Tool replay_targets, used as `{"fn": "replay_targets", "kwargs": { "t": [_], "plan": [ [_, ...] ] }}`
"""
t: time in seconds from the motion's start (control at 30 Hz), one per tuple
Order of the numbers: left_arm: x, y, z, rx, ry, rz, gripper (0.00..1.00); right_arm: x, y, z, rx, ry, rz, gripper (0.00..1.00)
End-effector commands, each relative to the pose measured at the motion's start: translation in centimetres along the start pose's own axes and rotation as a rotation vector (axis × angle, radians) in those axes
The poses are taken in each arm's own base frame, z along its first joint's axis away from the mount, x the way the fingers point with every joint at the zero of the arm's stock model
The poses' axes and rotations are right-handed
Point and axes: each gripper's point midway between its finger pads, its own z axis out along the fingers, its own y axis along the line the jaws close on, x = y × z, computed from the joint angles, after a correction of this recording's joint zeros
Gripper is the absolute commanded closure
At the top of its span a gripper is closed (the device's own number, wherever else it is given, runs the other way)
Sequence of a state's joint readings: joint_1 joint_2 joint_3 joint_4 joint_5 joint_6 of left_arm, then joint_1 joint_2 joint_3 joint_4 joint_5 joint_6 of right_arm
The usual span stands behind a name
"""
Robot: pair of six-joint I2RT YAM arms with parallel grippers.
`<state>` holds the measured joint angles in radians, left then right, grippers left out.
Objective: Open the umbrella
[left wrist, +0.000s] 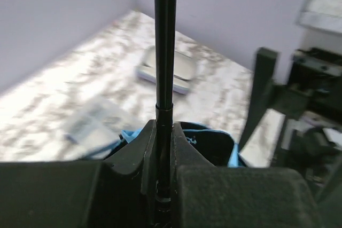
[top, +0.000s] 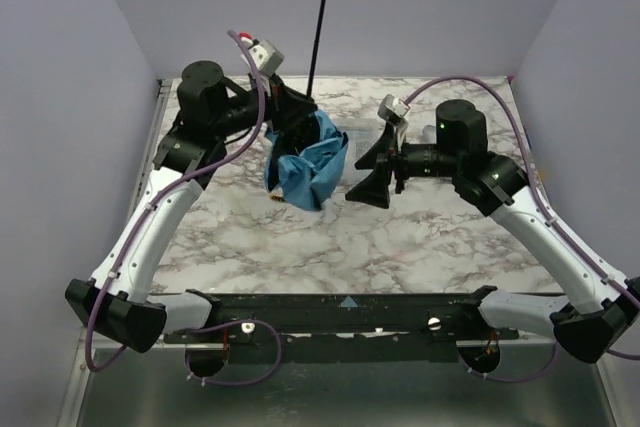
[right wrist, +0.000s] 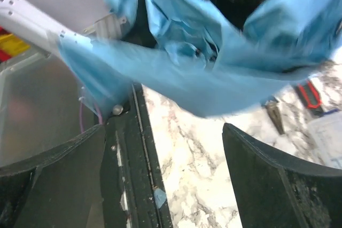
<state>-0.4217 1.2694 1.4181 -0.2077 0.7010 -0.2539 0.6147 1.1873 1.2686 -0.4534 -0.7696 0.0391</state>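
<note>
The umbrella is held upright over the middle of the marble table. Its sky-blue canopy hangs folded and crumpled. Its thin black shaft rises toward the back wall. My left gripper is shut on the shaft just above the canopy; in the left wrist view the two pads squeeze it between them. My right gripper is open and empty, just right of the canopy. In the right wrist view the blurred canopy fills the top, beyond the spread fingers. The handle is hidden.
Red-handled pliers lie on the table beyond the canopy. A flat grey-white case and a blurred pale packet lie on the table. The black rail runs along the near edge. Grey walls enclose three sides.
</note>
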Motion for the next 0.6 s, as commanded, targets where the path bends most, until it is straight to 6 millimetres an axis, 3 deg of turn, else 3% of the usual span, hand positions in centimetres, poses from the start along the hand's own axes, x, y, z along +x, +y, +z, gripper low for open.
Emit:
{"fn": "replay_targets", "kwargs": {
  "t": [0.0, 0.1, 0.17, 0.27, 0.33, 0.37, 0.43, 0.5, 0.57],
  "plan": [
    [-7.9, 3.5, -4.3, -0.239, -0.168, 0.320, 1.00, -2.5, -2.8, -1.5, 0.172, -0.080, 0.017, 0.09],
    [-10.3, 5.1, -5.7, -0.320, -0.224, 0.339, 1.00, -3.6, -4.9, -2.4, 0.261, -0.125, 0.027, 0.09],
    [-10.1, 2.4, -5.2, -0.222, -0.204, 0.437, 1.00, -4.3, -5.8, -3.1, 0.297, -0.153, 0.033, 0.09],
    [-6.3, -3.7, -3.7, -0.009, -0.127, 0.517, 1.00, -5.1, -6.9, -3.9, 0.340, -0.181, 0.036, 0.07],
    [-4.8, -5.6, -3.7, 0.064, -0.111, 0.481, 1.00, -5.6, -7.2, -4.4, 0.346, -0.193, 0.035, 0.07],
    [-4.9, -5.1, -3.9, 0.044, -0.114, 0.448, 1.00, -5.8, -7.2, -4.7, 0.344, -0.198, 0.034, 0.08],
    [-6.6, -2.1, -5.0, -0.048, -0.143, 0.404, 1.00, -5.9, -6.6, -5.1, 0.317, -0.192, 0.013, 0.08],
    [-9.0, 2.8, -7.0, -0.228, -0.176, 0.416, 1.00, -5.6, -5.7, -5.3, 0.280, -0.176, -0.017, 0.08],
    [-10.5, 6.4, -8.4, -0.369, -0.175, 0.433, 1.00, -5.5, -5.2, -5.3, 0.265, -0.165, -0.030, 0.08]
  ]
}}
